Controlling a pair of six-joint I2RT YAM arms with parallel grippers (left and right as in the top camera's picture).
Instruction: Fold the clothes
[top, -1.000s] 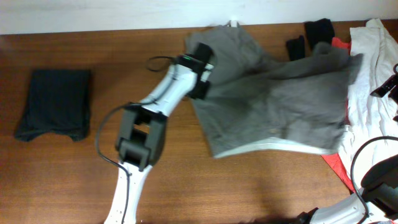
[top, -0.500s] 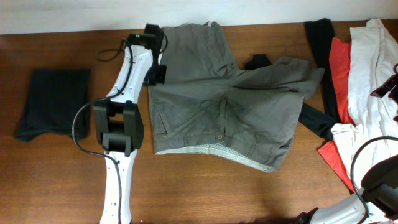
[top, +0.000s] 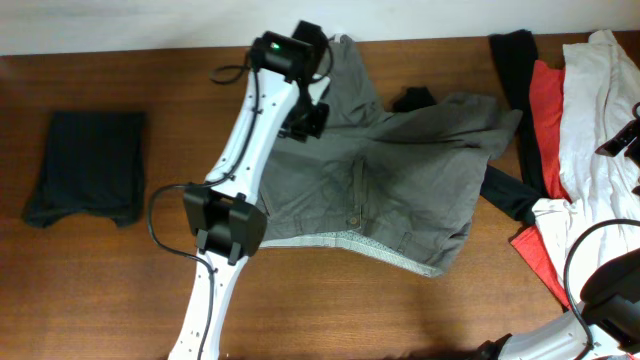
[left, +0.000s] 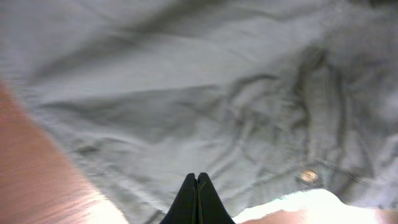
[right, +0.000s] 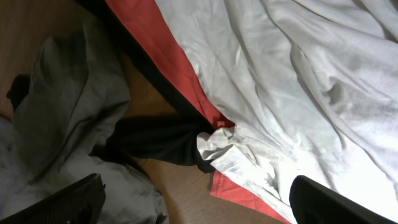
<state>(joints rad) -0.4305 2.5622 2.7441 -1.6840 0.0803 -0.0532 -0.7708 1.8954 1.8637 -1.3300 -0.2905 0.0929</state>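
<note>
Large grey-khaki trousers lie spread flat mid-table, with the pale waistband toward the front and a button. My left gripper hovers over their upper left part. In the left wrist view its fingers are shut and empty above the fabric, near the button. More clothes lie at the right: black, red and white. My right gripper is wide open and empty above the white, red and black garments.
A folded dark garment lies at the far left. The left arm stretches from the front edge to the trousers. The right arm fills the front right corner. Bare wood shows in front of the trousers.
The trousers were dragged left and laid flat a second ago and have lain still since. My left gripper then swung right from their left edge to above their upper part.
</note>
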